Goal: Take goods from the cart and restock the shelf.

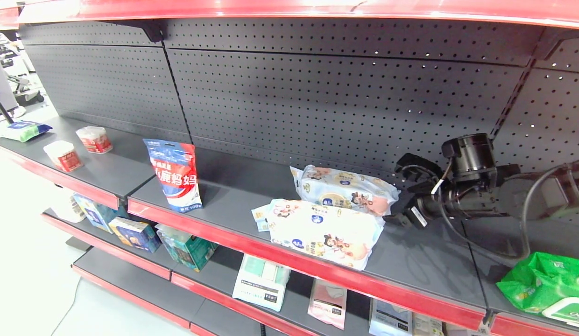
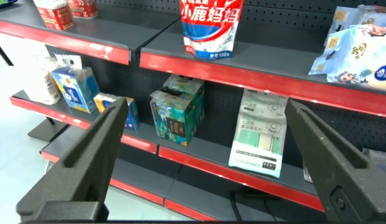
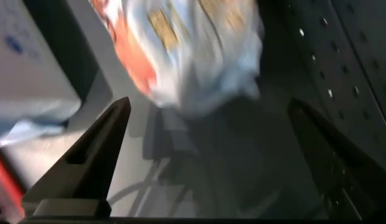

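Two pale wipes packs lie on the upper shelf board [image 1: 411,261], one at the back [image 1: 345,189] and one at the front [image 1: 324,231]. My right gripper [image 1: 404,210] hovers just right of the back pack, low over the board. In the right wrist view the right gripper [image 3: 211,162] is open, with the back pack [image 3: 193,50] just beyond its fingertips and nothing between them. My left gripper [image 2: 205,162] is open and holds nothing, facing the lower shelves. A blue and red pouch [image 1: 175,175] stands upright to the left.
A green pack [image 1: 546,282] lies at the far right of the shelf. Two small jars [image 1: 63,155] and a blue-green pack [image 1: 25,130] sit far left. Lower shelves hold a teal box [image 2: 175,109], a white pack [image 2: 258,134] and blue boxes [image 2: 75,87]. Perforated back wall stands close behind.
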Robot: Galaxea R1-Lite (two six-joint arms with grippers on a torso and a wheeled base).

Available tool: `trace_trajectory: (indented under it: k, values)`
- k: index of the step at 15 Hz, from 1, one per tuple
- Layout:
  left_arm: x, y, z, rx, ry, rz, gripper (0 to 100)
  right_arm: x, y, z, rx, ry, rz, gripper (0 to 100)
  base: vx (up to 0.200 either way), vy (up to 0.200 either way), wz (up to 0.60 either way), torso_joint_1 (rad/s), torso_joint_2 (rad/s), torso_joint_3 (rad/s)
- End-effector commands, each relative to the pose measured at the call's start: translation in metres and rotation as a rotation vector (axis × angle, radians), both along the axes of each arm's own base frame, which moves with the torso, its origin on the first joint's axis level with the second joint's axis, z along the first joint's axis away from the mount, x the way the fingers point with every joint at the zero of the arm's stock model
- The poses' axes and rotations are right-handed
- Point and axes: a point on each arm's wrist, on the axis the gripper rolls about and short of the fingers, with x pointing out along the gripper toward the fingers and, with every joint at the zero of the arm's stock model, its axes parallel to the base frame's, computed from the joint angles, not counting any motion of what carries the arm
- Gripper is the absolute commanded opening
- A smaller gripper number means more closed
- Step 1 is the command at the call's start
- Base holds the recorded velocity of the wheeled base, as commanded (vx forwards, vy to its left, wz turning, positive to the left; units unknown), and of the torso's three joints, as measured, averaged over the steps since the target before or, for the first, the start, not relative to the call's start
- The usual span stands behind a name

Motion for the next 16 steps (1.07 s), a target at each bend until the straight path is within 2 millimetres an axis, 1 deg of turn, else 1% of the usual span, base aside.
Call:
trace_trajectory:
  k: [1,4,6,7,8,9,10,12,13,14,15,16]
  values:
    - [0.000,0.000,0.000,0.000,0.000,0.001,100,-0.017,-0.011,0.016,0.020,-0.032,-0.035,100,0.000,0.000,0.00,0.000,0.00,0.000]
    - [0.000,0.000,0.000,0.000,0.000,0.001,100,-0.041,-0.038,0.034,0.094,-0.057,-0.168,100,0.000,0.000,0.00,0.000,0.00,0.000]
    - [0.000,0.000,0.000,0.000,0.000,0.001,100,-0.065,-0.053,0.040,0.150,-0.059,-0.271,100,0.000,0.000,0.00,0.000,0.00,0.000]
    - [0.000,0.000,0.000,0.000,0.000,0.001,100,-0.074,-0.058,0.044,0.174,-0.070,-0.324,100,0.000,0.000,0.00,0.000,0.00,0.000]
    - [0.000,0.000,0.000,0.000,0.000,0.001,100,-0.089,-0.064,0.050,0.213,-0.090,-0.405,100,0.000,0.000,0.00,0.000,0.00,0.000]
    - [0.000,0.000,0.000,0.000,0.000,0.001,100,-0.110,-0.069,0.053,0.260,-0.114,-0.487,100,0.000,0.000,0.00,0.000,0.00,0.000]
    - [0.000,0.000,0.000,0.000,0.000,0.001,100,-0.140,-0.075,0.054,0.288,-0.160,-0.564,100,0.000,0.000,0.00,0.000,0.00,0.000]
    - [0.000,0.000,0.000,0.000,0.000,0.001,100,-0.190,-0.083,0.052,0.318,-0.242,-0.642,100,0.000,0.000,0.00,0.000,0.00,0.000]
    - [0.000,0.000,0.000,0.000,0.000,0.001,100,-0.218,-0.084,0.049,0.319,-0.303,-0.670,100,0.000,0.000,0.00,0.000,0.00,0.000]
    - [0.000,0.000,0.000,0.000,0.000,0.001,100,-0.241,-0.084,0.046,0.314,-0.374,-0.700,100,0.000,0.000,0.00,0.000,0.00,0.000]
    - [0.000,0.000,0.000,0.000,0.000,0.001,100,-0.261,-0.083,0.044,0.308,-0.439,-0.722,100,0.000,0.000,0.00,0.000,0.00,0.000]
    - [0.000,0.000,0.000,0.000,0.000,0.001,100,-0.282,-0.079,0.035,0.312,-0.485,-0.692,100,0.000,0.000,0.00,0.000,0.00,0.000]
